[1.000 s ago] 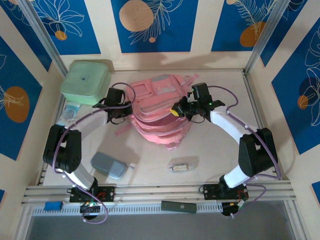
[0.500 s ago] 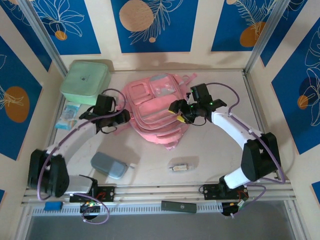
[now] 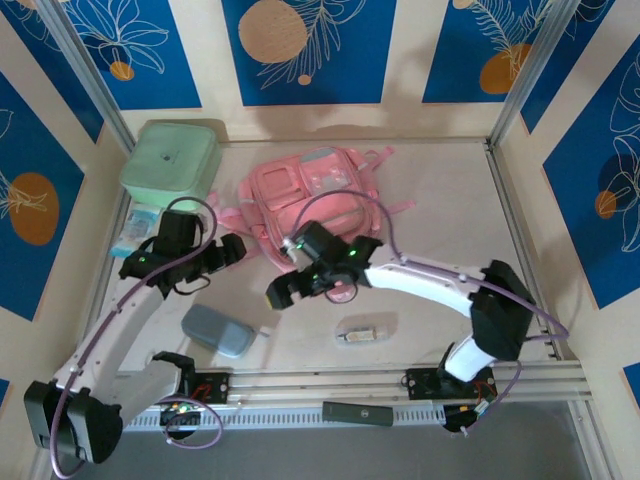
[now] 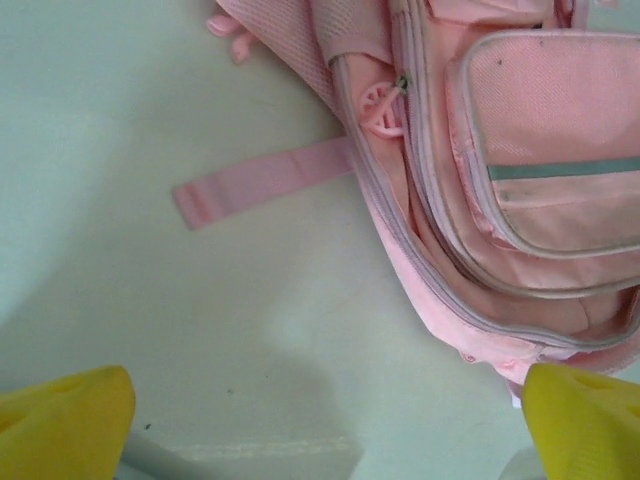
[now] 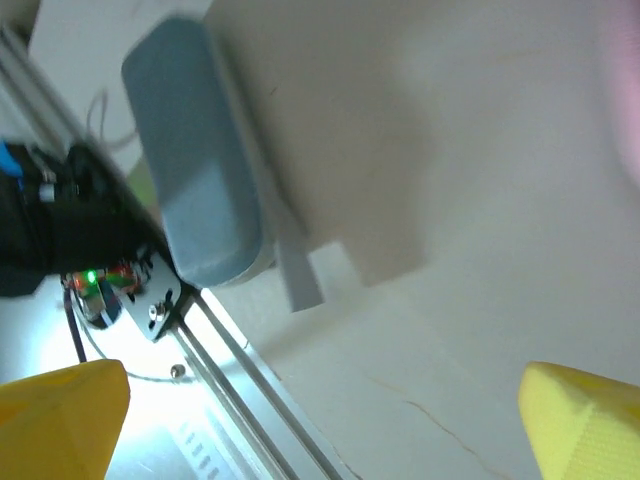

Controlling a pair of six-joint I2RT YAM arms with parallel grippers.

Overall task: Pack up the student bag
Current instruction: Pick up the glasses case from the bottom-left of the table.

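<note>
White table [image 3: 450, 210], blue-and-cream walls. Big soft pink fabric student bag [image 3: 310, 190] lies flat, just ahead of both grippers. Both grippers spread wide, empty. Grey-blue soft pouch [image 3: 218, 330], left of right gripper, lies outside bag. Packing looks barely begun.

This is a robot test cell in a lab, not a home. The pale counter [image 3: 430, 300] is boxed in by printed blue-and-cream wall panels [image 3: 305, 45] on aluminium posts [image 3: 85, 80]. Slotted metal rails [image 3: 320, 383] along its near edge carry bolted arm bases [image 3: 440, 380] and a circuit board [image 5: 100, 280] with a green light.
</note>
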